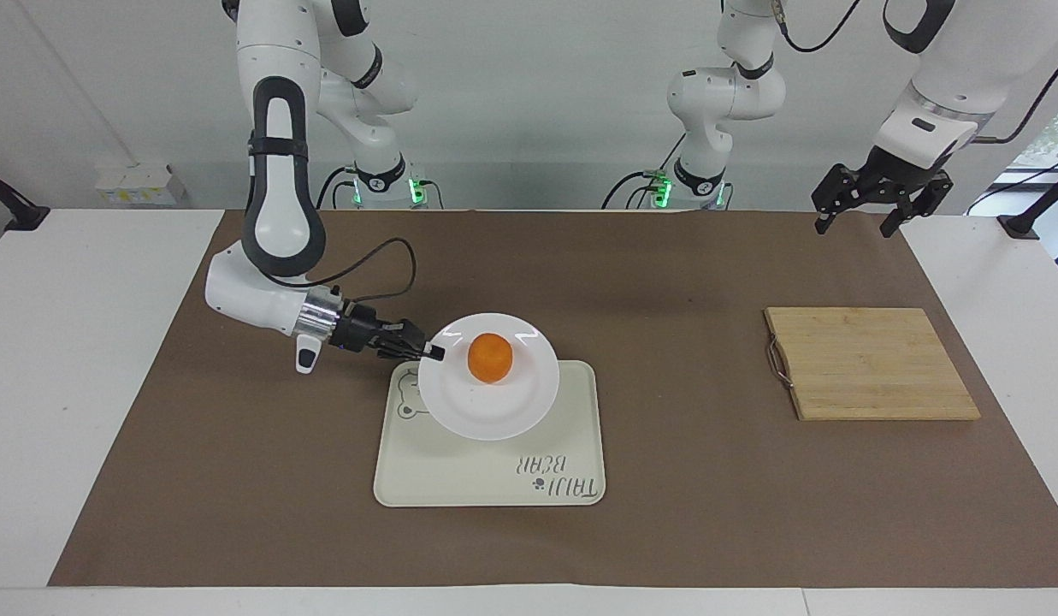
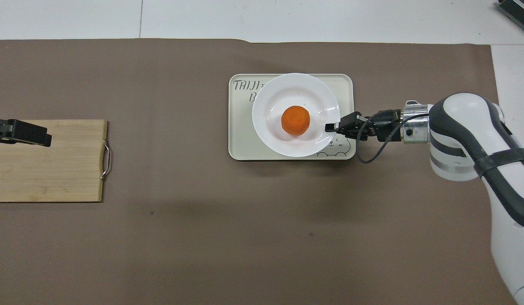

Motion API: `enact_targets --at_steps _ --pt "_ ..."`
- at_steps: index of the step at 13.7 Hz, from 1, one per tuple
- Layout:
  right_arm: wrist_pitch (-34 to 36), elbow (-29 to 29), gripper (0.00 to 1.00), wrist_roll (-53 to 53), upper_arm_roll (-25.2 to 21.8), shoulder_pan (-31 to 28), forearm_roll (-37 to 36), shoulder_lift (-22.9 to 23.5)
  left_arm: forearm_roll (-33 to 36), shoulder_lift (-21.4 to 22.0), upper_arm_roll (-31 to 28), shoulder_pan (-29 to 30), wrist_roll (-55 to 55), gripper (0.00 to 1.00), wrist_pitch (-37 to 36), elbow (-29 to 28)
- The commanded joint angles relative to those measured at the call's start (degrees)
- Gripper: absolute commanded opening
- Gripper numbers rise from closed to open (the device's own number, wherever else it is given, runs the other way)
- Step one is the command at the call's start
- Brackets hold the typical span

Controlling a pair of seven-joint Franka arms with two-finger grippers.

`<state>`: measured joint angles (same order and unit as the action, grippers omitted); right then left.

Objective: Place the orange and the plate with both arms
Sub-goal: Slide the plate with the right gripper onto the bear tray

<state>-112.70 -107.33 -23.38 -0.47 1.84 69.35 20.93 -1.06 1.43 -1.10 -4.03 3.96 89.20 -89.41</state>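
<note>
A plain white wall (image 1: 529, 103) backs a white table (image 1: 84, 342) spread with a brown mat (image 1: 682, 257) — a window (image 1: 1046, 141) at one edge, light even
</note>
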Motion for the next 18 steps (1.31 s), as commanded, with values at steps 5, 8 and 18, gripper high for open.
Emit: enact_targets --at_steps 5,8,18 --pt "0.1 9.0 0.00 1.4 0.4 0.5 1.2 10.1 0.4 -0.2 0.4 0.5 -0.3 1.00 -1.4 1.3" --pt "-0.1 8.5 0.00 0.5 0.2 1.1 0.5 9.9 0.4 -0.2 0.4 0.5 -0.3 1.00 -1.4 1.3" --pt "-4.4 4.9 0.00 -2.7 0.3 1.1 0.5 10.8 0.4 -0.2 0.4 0.5 -0.3 1.00 -1.4 1.3"
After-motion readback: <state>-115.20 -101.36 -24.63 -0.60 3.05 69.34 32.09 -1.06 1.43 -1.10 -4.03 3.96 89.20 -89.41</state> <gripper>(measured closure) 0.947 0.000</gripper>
